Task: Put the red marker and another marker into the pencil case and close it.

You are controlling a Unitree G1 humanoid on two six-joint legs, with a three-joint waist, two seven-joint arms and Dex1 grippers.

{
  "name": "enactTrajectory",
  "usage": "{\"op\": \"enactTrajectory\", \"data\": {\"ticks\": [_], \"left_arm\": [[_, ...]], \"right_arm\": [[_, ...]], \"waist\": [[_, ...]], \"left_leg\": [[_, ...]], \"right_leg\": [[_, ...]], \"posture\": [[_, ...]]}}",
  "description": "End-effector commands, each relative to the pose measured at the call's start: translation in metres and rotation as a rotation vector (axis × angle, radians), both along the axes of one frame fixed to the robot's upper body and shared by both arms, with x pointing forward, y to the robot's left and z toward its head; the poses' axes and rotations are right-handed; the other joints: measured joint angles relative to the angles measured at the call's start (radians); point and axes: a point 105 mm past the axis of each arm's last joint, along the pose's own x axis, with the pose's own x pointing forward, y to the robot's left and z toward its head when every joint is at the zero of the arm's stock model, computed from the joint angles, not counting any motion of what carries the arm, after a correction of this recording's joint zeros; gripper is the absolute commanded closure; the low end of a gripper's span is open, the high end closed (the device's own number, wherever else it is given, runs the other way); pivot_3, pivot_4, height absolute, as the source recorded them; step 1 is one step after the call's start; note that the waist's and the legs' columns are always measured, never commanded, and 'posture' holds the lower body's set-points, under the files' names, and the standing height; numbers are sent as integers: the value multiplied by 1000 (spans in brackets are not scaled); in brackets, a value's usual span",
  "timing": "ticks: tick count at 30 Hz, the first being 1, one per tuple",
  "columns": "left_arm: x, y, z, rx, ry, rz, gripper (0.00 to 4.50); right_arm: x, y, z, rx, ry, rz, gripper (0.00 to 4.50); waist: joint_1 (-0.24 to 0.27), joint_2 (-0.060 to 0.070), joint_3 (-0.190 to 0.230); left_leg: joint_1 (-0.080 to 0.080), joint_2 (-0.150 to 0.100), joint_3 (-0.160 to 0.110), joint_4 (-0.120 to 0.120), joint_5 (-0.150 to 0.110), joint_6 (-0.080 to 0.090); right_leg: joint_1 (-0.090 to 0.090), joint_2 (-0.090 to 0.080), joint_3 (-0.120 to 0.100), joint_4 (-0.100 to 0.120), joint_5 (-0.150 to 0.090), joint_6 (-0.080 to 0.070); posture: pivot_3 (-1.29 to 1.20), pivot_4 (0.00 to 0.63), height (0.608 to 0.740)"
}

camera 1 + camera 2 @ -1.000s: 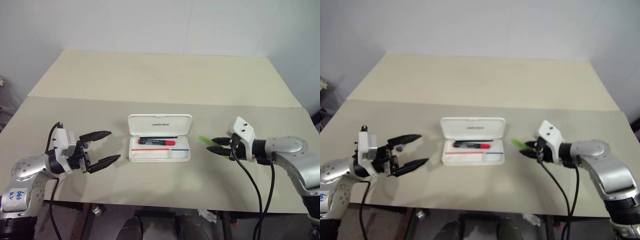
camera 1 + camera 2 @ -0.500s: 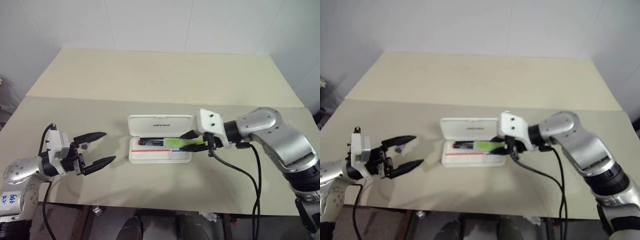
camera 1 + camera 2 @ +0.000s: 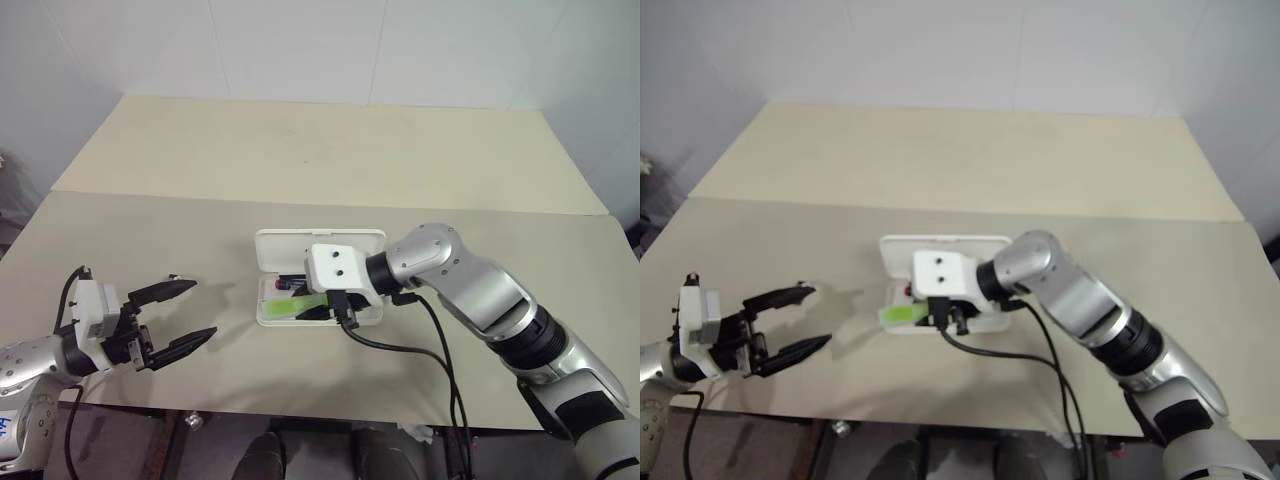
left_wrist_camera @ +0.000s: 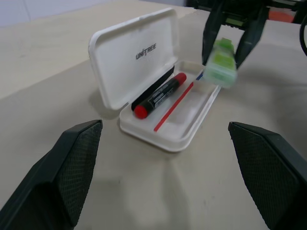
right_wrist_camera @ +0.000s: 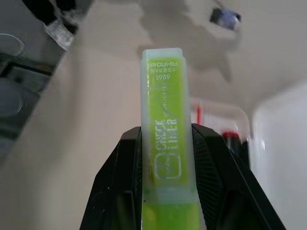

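Left wrist view, centre of frame: the pencil case, a white hard-plastic box, lies open on the beige table, its lid standing up behind the tray with the dark logo facing the camera. Along the back of the tray, just under the lid, lies the red marker, red cap toward the upper right of the frame; a thin red-and-blue line runs along the tray floor beside it. At upper right of the same frame, the lime-green marker hangs above the far end of the tray, its paler end toward the camera, pinched between two black fingers.

Right wrist view: the green marker fills the middle of the frame, printed side up, with the right gripper clamped on its two flanks; the red marker's end shows at the right edge, inside the case.

Left eye view: the right gripper sits at frame centre over the tray of the case, carried by an arm that reaches in from the lower right; the green marker juts from it toward the left of the frame. The left gripper hangs at lower left, well apart from the case, its fingers spread wide and holding nothing.
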Motion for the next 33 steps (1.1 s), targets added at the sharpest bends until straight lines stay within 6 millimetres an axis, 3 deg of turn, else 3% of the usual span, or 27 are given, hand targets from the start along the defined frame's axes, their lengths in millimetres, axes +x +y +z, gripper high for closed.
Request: {"op": "enactTrajectory", "data": {"ticks": [1, 7, 24, 33], "left_arm": [[-6, 5, 14, 39, -59, 8, 0], [-9, 10, 18, 52, -71, 29, 0], [-9, 13, 22, 63, -81, 38, 0], [-8, 13, 21, 63, -84, 42, 0]], "right_arm": [[2, 10, 5, 3, -47, 5, 3421], [6, 21, 0, 17, -30, -30, 3421], [20, 24, -19, -17, -21, -87, 3421], [22, 14, -19, -42, -26, -90, 216]], "waist": [[0, 0, 0], [-1, 0, 0], [-11, 0, 0], [-22, 0, 0]], "left_leg": [[0, 0, 0, 0, 0, 0], [0, 0, 0, 0, 0, 0], [0, 0, 0, 0, 0, -1], [0, 0, 0, 0, 0, -1]], "right_leg": [[0, 0, 0, 0, 0, 0], [0, 0, 0, 1, 0, -1], [0, 0, 0, 1, 0, -1], [0, 0, 0, 1, 0, -1]], "posture": [[0, 150, 740], [0, 150, 740], [0, 150, 740], [0, 150, 740]]}}
